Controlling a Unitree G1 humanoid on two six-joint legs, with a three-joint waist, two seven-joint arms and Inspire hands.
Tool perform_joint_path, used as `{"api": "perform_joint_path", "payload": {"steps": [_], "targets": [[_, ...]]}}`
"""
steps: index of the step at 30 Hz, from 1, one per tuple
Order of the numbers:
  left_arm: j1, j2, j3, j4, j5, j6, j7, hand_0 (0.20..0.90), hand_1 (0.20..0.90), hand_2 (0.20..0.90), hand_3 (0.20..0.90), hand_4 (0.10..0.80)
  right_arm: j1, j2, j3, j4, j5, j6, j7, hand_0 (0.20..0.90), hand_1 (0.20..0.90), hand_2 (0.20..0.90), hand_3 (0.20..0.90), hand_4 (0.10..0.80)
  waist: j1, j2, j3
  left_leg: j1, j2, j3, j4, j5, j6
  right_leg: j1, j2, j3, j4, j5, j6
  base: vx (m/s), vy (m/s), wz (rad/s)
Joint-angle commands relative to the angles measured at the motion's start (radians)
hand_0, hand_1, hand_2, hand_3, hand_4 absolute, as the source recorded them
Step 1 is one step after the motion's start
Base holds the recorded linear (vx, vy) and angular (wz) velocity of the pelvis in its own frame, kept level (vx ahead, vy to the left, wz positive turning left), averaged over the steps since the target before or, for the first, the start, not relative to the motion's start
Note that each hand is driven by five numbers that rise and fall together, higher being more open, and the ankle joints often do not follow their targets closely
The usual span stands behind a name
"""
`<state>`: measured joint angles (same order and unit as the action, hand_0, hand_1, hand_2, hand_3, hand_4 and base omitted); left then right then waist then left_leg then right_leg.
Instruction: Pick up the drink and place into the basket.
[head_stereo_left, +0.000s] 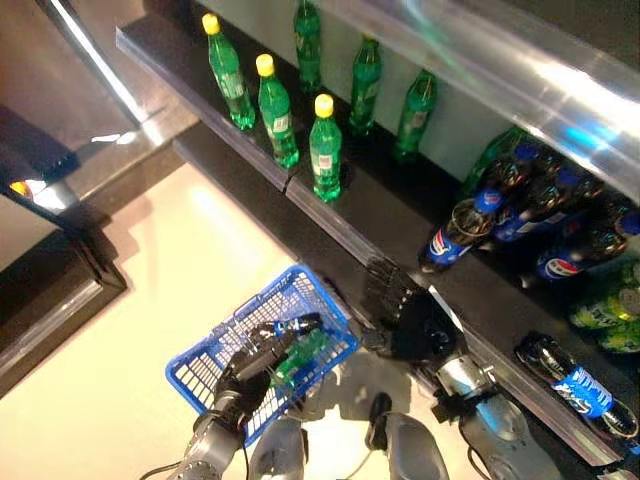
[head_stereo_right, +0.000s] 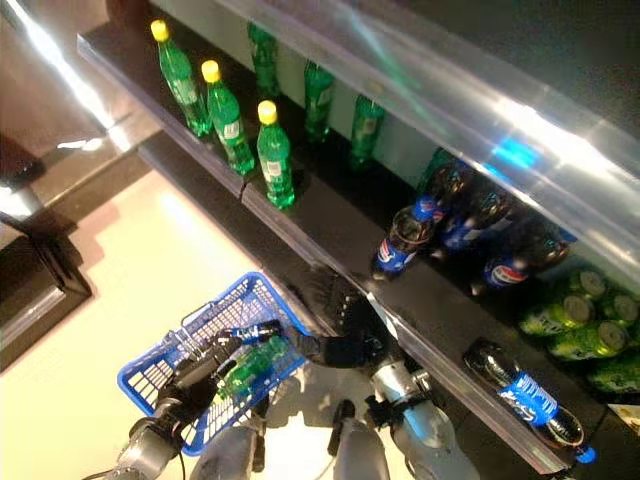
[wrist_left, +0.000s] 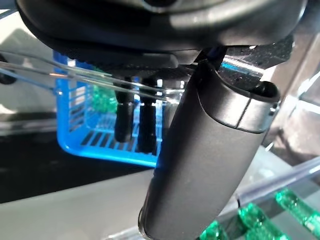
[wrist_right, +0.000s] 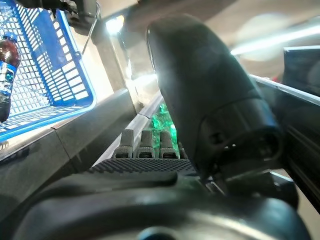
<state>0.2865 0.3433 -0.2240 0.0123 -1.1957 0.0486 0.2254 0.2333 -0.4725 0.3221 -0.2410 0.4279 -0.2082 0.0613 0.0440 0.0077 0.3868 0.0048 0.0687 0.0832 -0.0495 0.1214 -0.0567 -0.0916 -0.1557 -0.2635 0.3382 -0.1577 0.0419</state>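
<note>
The blue basket (head_stereo_left: 215, 365) is gripped at its wire handle by the left robot hand (head_stereo_left: 250, 370); drinks already lie inside. The right robot hand (head_stereo_left: 405, 315), open and empty, could topple the cola bottle (head_stereo_left: 458, 232) if reached carelessly.

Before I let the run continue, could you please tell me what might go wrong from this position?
1. The right hand, fingers straight and empty, sits at the edge of the shelf below an upright blue-capped cola bottle; reaching up could knock it over.
2. The left hand holds the blue basket by its wire handle, already carrying a cola bottle and a green bottle; more weight may tilt it.
</note>
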Motion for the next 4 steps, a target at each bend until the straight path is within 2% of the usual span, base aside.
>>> {"api": "perform_joint_path", "payload": {"steps": [1, 4], "targets": [[0.040, 0.027, 0.032, -0.345, -0.011, -0.107, -0.185, 0.300, 0.300, 0.300, 0.200, 0.100, -0.001, -0.031, 0.066, -0.034, 0.030, -0.103, 0.037, 0.900, 0.900, 0.900, 0.900, 0.800, -0.004, 0.014, -0.219, 0.064, -0.025, 0.045, 0.052, -0.141, 0.009, 0.171, -0.002, 0.058, -0.349, 0.164, 0.090, 0.050, -0.017, -0.02], [0.039, 0.034, 0.024, -0.343, -0.015, -0.117, -0.172, 0.300, 0.300, 0.300, 0.200, 0.100, -0.006, -0.037, 0.079, -0.030, 0.028, -0.098, 0.020, 0.900, 0.900, 0.900, 0.900, 0.800, -0.004, 0.011, -0.231, 0.074, -0.025, 0.049, 0.046, -0.145, 0.011, 0.176, -0.003, 0.058, -0.355, 0.166, 0.093, 0.027, -0.012, -0.01]]}}
